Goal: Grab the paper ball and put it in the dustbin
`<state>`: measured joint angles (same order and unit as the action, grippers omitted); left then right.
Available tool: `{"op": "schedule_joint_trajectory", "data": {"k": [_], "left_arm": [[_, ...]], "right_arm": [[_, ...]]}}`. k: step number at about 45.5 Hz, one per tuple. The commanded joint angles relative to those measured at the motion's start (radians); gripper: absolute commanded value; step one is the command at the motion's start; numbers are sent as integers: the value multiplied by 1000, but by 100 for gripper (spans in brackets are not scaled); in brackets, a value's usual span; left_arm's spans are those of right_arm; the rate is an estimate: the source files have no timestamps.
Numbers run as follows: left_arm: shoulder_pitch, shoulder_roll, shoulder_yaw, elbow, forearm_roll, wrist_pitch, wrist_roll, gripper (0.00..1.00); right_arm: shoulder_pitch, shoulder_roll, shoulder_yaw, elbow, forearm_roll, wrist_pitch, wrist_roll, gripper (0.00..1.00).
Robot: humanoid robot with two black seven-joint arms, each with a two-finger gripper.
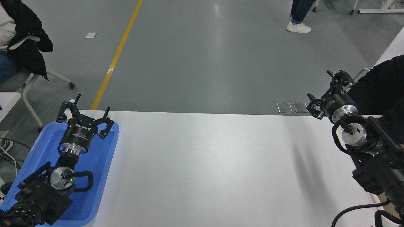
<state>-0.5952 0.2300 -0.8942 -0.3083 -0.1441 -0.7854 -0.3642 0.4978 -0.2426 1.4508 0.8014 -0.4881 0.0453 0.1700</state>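
Observation:
No paper ball shows anywhere in the head view. The beige dustbin is almost wholly hidden behind my right arm; only a thin sliver [383, 199] shows past the table's right edge. My right gripper [325, 90] is open and empty, held above the table's far right corner and pointing away from me. My left gripper [88, 105] is open and empty, parked over the shallow blue tray [104, 164] at the lower left.
The white table [205, 164] fills the middle. A person in a black sleeve [383, 85] stands close behind my right gripper. Another person sits on a chair at the far left [19, 47]. A third person's legs [300, 19] are across the floor.

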Motion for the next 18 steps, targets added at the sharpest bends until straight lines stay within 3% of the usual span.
{"op": "schedule_joint_trajectory", "data": {"k": [1,18], "left_arm": [[0,0,0,0,0,0,-1,100],[0,0,0,0,0,0,-1,100]], "right_arm": [[-54,42,75,4,8,28,88,100],[-105,86,77,4,13,30,88,100]]}}
